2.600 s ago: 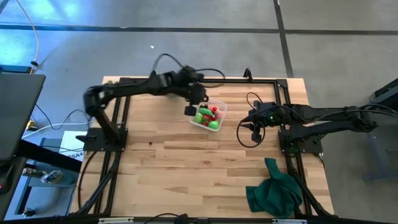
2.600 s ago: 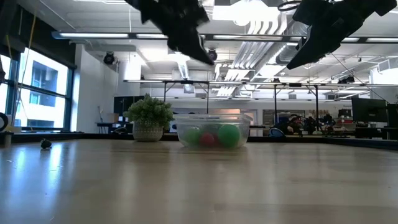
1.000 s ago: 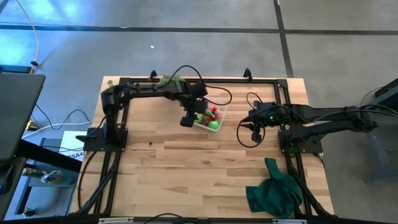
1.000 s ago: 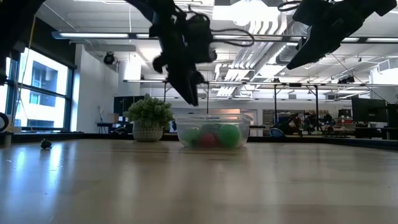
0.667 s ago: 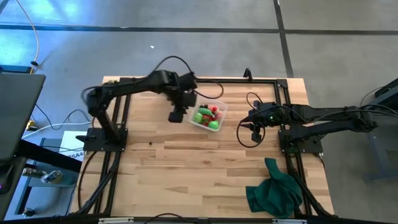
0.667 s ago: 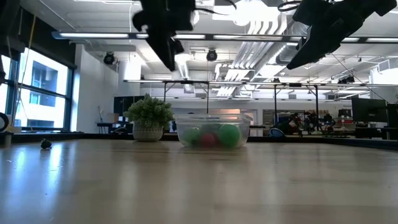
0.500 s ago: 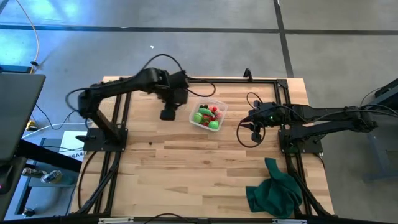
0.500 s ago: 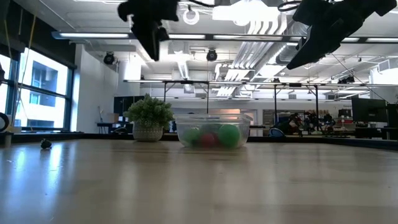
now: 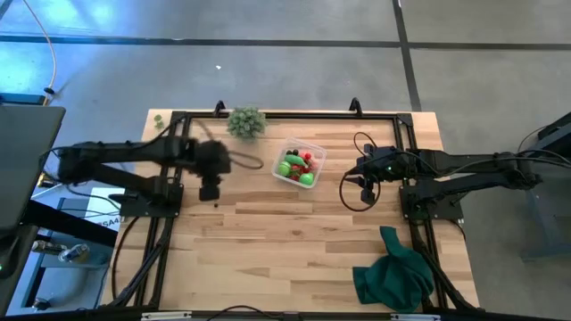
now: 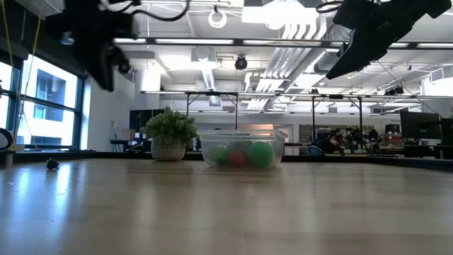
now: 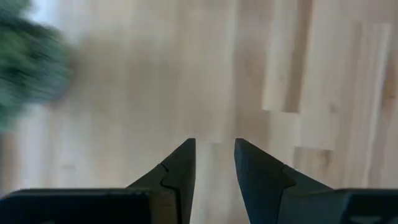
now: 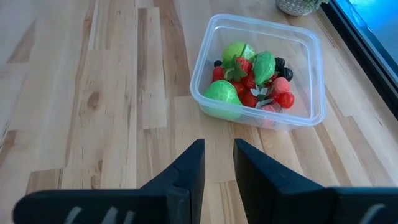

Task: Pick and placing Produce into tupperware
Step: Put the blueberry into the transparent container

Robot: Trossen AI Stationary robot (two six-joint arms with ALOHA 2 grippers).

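Left arm is reaching in from the table's left edge, lying low and nearly level across the light wooden plank table (image 9: 294, 250). The left gripper (image 9: 210, 189) is hanging above bare planks on the left half of the table, well apart from the container, fingers pointing down at the boards. In the left wrist view the left gripper (image 11: 214, 163) is showing two dark fingers (image 11: 180, 171) standing a narrow gap apart, nothing between them, only wood below. In the low view this gripper (image 10: 106, 67) is hovering high over the tabletop at the picture's left.

Right arm is stretching in from the right side, forearm level, wrist bent. The right gripper (image 9: 366, 183) is waiting just to the right of the container, raised off the table. In its wrist view the right gripper (image 12: 217, 165) is keeping its fingers slightly apart and holding nothing.

The small clear square plastic tupperware with rounded corners (image 9: 314, 152) is sitting near the far middle of the table, upright, lid off. The toy produce (image 12: 249, 78) is lying inside it: bright green round pieces, a green oblong piece, red berries and a few dark ones, heaped together.

A small potted green plant (image 9: 245, 121) is resting by the far edge, near the container's left. A crumpled dark green cloth (image 9: 393, 276) is lying at the near right corner.
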